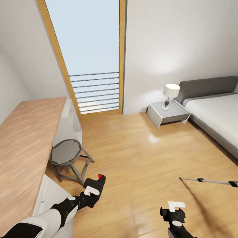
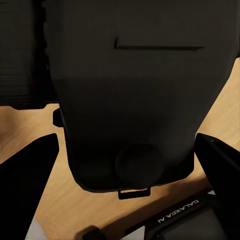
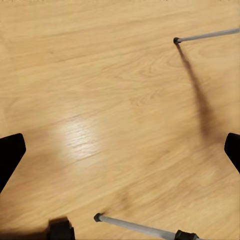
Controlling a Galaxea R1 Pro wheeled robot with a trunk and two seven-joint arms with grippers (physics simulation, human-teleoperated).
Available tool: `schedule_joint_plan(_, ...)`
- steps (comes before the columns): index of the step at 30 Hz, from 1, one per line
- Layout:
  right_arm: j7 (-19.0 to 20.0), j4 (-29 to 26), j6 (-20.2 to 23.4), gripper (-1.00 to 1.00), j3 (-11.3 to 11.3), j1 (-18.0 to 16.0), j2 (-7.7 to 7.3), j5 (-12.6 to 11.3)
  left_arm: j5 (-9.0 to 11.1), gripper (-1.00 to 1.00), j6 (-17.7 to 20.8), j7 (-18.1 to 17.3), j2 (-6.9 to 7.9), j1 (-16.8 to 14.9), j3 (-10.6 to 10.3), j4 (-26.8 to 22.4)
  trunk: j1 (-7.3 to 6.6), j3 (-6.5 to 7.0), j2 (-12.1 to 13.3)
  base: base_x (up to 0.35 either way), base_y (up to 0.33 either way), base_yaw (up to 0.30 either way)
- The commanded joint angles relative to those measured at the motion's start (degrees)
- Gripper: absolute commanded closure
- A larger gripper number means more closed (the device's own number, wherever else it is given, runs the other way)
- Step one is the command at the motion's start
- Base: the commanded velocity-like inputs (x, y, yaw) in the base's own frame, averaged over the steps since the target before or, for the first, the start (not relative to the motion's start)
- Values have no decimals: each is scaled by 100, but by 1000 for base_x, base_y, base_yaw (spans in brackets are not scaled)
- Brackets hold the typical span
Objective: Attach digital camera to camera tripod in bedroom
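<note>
The head view looks forward and down from high over the wood floor (image 1: 132, 155), with the counter (image 1: 26, 138) at the left edge and the bed (image 1: 215, 115) at the right. The left wrist view sits pressed close against the digital camera (image 2: 135, 90). The right wrist view faces the floor, sharing the tripod leg (image 3: 205, 36) (image 1: 205, 180) with the head view.

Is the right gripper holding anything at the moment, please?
No: in the right wrist view the right gripper stands open, its fingers apart over bare wood floor, nothing between them.
</note>
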Motion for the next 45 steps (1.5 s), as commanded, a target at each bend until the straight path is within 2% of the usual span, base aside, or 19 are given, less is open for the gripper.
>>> schedule_joint_plan(1,-21,6,-10,-100,6,-4,0,22,-20,100,-36,-2,0,-5,-21,6,3,-8,-9,17,6,0)
schedule_joint_plan(30,-21,3,-10,-100,6,-4,0,22,-20,100,-36,-2,-1,-6,-21,15,3,-8,-9,63,0,0)
schedule_joint_plan(45,-21,3,-10,-100,6,-4,0,22,-20,100,-36,-2,-1,-5,-21,15,3,-8,-9,180,0,0)
